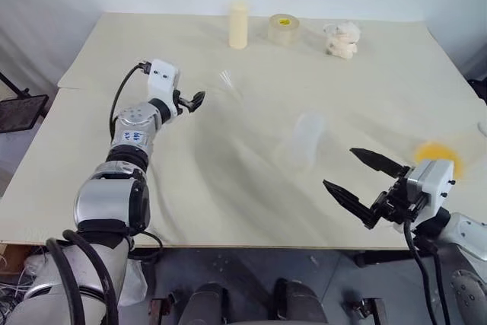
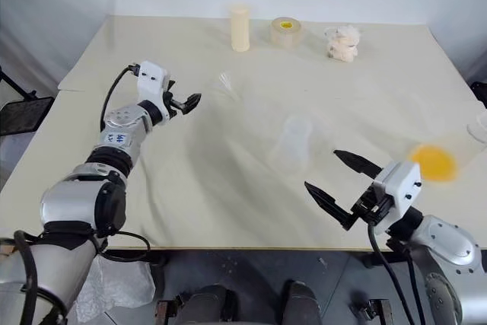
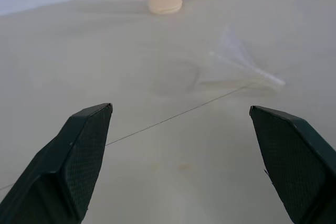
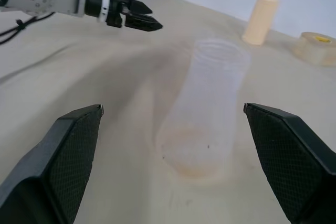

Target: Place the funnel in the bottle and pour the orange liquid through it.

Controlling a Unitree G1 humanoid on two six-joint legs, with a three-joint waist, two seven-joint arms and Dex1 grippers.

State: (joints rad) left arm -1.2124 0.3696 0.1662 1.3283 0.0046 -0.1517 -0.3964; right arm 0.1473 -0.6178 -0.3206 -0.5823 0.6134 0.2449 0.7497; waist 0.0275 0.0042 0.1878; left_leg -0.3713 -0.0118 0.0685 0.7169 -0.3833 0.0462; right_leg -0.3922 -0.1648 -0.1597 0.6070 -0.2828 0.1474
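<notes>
The left gripper [image 1: 196,100] hovers over the left half of the cloth-covered surface [image 1: 228,203], jaws spread wide and holding nothing, aimed level at the funnel [image 1: 227,81]. The funnel lies on its side just beyond the fingertips, toward the far edge, its narrow spout pointing off to one side. The right gripper [image 2: 335,180] hangs near the front edge on the right, also fully open and empty, facing the bottle [image 1: 302,141]. The bottle stands upright near the middle of the surface, its wide mouth open. The orange liquid [image 2: 434,162] sits in a clear container near the right edge.

The step in hand looks like picking up the funnel. Being light, clear and tipped over, it will likely skid or roll if nudged. The gripper should advance slowly, straddle the cone rather than the thin spout, and close gently.

Beyond, along the far edge: a cream cylinder [image 1: 239,26], a tape roll [image 1: 283,29], a fluffy white lump [image 1: 342,39].
</notes>
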